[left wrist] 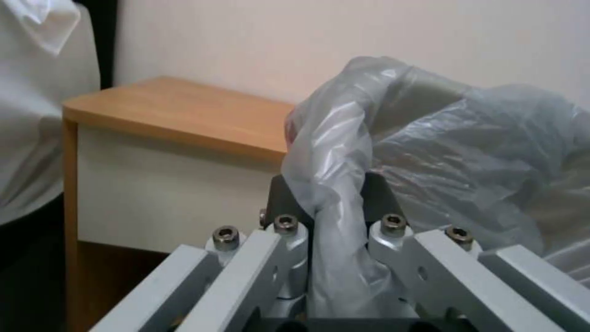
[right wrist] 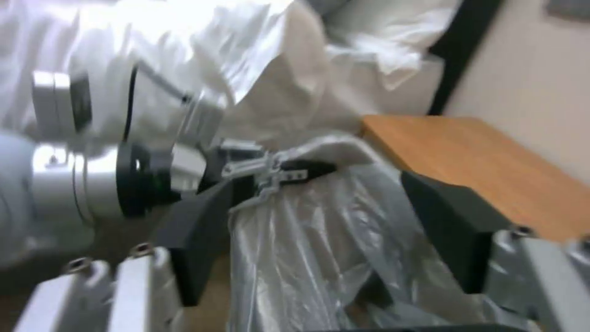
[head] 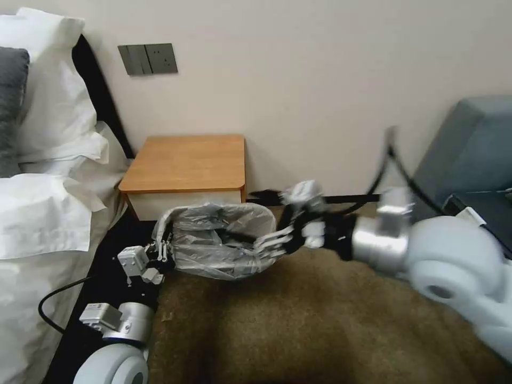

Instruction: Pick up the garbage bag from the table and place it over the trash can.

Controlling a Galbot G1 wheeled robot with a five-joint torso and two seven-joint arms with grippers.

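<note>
The garbage bag (head: 218,240) is spread wide open as a crinkly grey hoop held up in front of the table (head: 186,160). My left gripper (head: 164,249) is shut on a fold of the bag's left edge; the left wrist view shows the pinched garbage bag (left wrist: 344,152) rising from between the left gripper (left wrist: 335,210). My right gripper (head: 262,248) is at the bag's right side, open. Its dark pads (right wrist: 197,230) stand far apart with the garbage bag (right wrist: 320,240) between them. The trash can is hidden under the bag.
A bed with white sheets (head: 48,213) runs along the left. Brown carpet (head: 320,320) covers the floor in front. A grey armchair (head: 469,154) stands at the right, and a black cable (head: 394,160) loops above my right arm.
</note>
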